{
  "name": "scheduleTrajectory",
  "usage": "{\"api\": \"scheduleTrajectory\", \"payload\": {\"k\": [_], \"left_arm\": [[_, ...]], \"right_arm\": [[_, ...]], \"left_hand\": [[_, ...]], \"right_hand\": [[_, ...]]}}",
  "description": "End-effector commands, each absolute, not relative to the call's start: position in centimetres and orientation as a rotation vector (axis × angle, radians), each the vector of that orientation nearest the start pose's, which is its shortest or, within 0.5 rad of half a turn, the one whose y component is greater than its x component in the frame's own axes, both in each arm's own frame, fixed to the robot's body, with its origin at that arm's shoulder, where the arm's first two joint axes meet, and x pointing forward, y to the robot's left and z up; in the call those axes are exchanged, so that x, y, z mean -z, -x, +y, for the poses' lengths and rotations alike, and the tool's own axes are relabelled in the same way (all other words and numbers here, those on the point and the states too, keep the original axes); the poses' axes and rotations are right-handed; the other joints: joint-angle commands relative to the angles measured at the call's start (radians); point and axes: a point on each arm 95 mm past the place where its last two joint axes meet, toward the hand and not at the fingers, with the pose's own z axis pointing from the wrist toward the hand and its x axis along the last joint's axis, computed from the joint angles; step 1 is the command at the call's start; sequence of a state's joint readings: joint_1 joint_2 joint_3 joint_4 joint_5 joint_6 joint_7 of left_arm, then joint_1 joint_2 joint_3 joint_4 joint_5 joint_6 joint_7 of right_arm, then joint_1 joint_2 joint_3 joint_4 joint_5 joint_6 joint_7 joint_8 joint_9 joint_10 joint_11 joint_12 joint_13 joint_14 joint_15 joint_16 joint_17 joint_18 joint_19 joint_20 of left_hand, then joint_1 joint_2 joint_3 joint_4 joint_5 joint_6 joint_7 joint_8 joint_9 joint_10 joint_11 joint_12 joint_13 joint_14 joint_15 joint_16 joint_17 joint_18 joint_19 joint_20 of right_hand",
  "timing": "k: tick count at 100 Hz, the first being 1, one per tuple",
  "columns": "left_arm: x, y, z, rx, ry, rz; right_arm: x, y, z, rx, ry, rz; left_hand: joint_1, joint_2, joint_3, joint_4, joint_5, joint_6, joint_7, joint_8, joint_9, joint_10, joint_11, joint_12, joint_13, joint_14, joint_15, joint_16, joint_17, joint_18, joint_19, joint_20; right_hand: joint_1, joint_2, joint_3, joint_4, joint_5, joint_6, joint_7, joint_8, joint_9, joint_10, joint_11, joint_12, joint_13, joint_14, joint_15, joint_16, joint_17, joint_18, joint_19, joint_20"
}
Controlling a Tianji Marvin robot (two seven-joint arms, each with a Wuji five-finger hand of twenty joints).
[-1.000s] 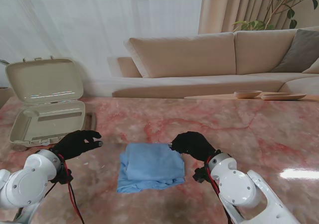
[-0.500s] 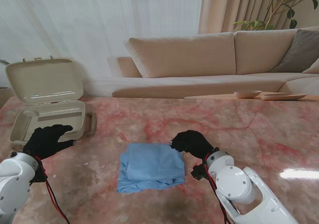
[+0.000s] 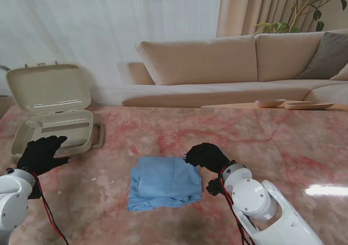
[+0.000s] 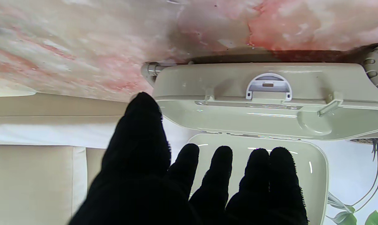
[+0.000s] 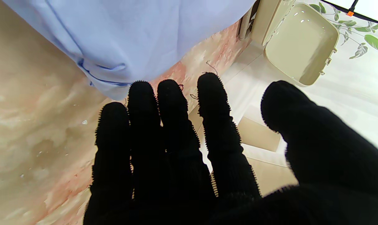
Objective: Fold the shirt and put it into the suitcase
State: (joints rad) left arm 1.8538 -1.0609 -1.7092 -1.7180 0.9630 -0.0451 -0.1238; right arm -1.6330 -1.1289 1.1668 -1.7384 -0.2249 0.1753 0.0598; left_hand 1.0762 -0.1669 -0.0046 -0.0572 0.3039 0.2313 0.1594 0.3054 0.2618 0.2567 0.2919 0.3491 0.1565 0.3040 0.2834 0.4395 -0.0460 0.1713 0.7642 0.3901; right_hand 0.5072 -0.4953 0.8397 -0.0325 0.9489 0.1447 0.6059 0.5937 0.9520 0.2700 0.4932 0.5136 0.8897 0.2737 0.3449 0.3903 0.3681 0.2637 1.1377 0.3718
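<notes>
A folded light blue shirt (image 3: 163,182) lies on the pink marble table, in front of me near the middle; its folded edge also shows in the right wrist view as the shirt (image 5: 123,37). A beige suitcase (image 3: 51,129) stands open at the far left, lid upright; the left wrist view looks along its front wall with the latch, the suitcase (image 4: 267,93). My left hand (image 3: 42,154), black-gloved, is open just in front of the suitcase's near edge, holding nothing. My right hand (image 3: 206,157) is open at the shirt's right far corner, fingers (image 5: 164,125) extended beside the cloth.
The marble table (image 3: 272,141) stretches to the right of the shirt. A beige sofa (image 3: 228,65) stands behind the table, with wooden dishes (image 3: 293,103) at the far right edge. A plant (image 3: 310,5) is in the far right corner.
My left hand has swung left, away from the shirt, to the front of the suitcase. My right hand has stayed by the shirt's right corner. The shirt has not moved.
</notes>
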Motion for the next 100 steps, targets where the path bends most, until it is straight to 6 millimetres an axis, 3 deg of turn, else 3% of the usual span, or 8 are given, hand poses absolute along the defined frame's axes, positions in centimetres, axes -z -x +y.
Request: {"api": "scheduleTrajectory", "payload": {"k": [1,31,75,100], "left_arm": [[31.1,-35.4,16.9,1.150,1.429,1.321],[32.3,-37.4,18.0,1.099,1.490,1.365],[33.9,-39.8,18.5,1.064,1.572,1.376],[34.6,-40.2,18.3,1.052,1.602,1.384]], "right_arm": [[33.1,-37.0,4.6,1.959,2.292,-1.237],[33.3,-37.2,5.0,1.929,2.294,-1.256],[33.5,-37.0,4.9,1.889,2.309,-1.263],[33.8,-37.0,4.8,1.877,2.321,-1.245]], "left_hand": [[0.048,-0.008,0.001,0.021,-0.049,0.022,0.001,-0.015,-0.034,-0.012,0.024,-0.010,-0.044,-0.023,0.015,-0.014,-0.013,-0.033,-0.021,-0.014],[0.075,-0.027,0.009,0.025,-0.037,0.031,0.056,-0.018,-0.012,-0.012,0.050,-0.010,-0.019,-0.012,0.045,-0.011,-0.007,-0.026,0.022,0.004],[0.123,0.001,0.044,0.023,-0.005,0.009,0.135,-0.012,0.026,-0.008,0.073,-0.003,0.029,0.011,0.083,0.008,0.025,0.004,0.084,0.033],[0.176,0.012,0.073,0.015,0.042,-0.012,0.224,0.005,0.068,-0.006,0.100,0.013,0.117,0.012,0.163,0.079,0.084,0.012,0.200,0.092]], "right_hand": [[-0.028,0.002,0.009,-0.005,-0.020,-0.018,0.007,-0.001,-0.015,-0.017,0.005,-0.015,-0.022,-0.037,-0.002,-0.020,-0.012,-0.034,-0.011,-0.019],[-0.012,0.016,-0.017,0.002,-0.023,-0.007,0.008,-0.002,-0.019,-0.006,0.006,-0.016,-0.025,-0.026,-0.003,-0.019,-0.018,-0.026,-0.012,-0.021],[-0.034,0.029,-0.013,0.003,-0.001,-0.010,0.013,-0.003,0.004,-0.004,0.014,-0.011,-0.005,-0.021,0.013,-0.011,-0.009,-0.020,0.007,-0.016],[-0.067,0.069,-0.024,0.012,0.018,-0.014,-0.010,0.022,0.009,-0.013,0.015,-0.009,-0.001,-0.026,0.018,-0.010,-0.007,-0.023,0.011,-0.015]]}}
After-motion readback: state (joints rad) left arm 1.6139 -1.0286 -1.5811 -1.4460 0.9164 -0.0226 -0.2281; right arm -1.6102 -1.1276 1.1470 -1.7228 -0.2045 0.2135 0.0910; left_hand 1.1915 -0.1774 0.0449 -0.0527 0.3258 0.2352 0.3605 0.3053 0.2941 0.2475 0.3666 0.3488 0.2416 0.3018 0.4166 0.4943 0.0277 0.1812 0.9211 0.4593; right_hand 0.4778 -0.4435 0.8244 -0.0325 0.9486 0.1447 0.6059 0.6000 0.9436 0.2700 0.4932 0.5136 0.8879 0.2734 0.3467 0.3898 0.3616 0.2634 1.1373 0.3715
